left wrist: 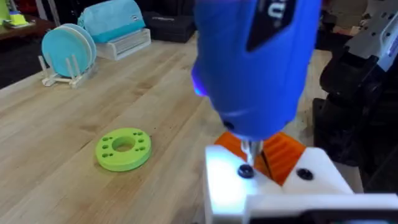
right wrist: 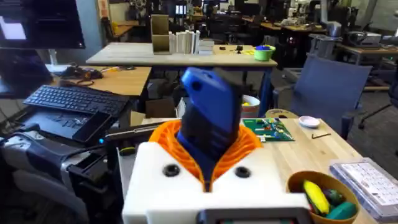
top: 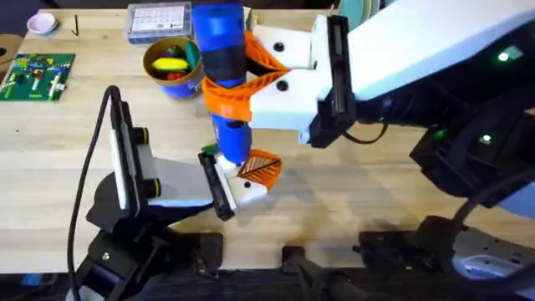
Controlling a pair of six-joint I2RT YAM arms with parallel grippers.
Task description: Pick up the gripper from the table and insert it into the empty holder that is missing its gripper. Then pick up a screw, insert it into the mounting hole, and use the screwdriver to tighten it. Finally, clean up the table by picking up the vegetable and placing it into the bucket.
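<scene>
Wooden tabletop supports the work. Your right gripper (top: 242,84) clamps the screwdriver (top: 221,50) upright, so its bit meets the screw (left wrist: 245,172). Below it, your left gripper (top: 219,186) keeps its own holder (top: 249,191) steady.

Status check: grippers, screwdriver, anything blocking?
Right gripper shut on screwdriver. Bit on screw in holder. Left gripper keeps its own holder steady. Nothing blocking.
</scene>
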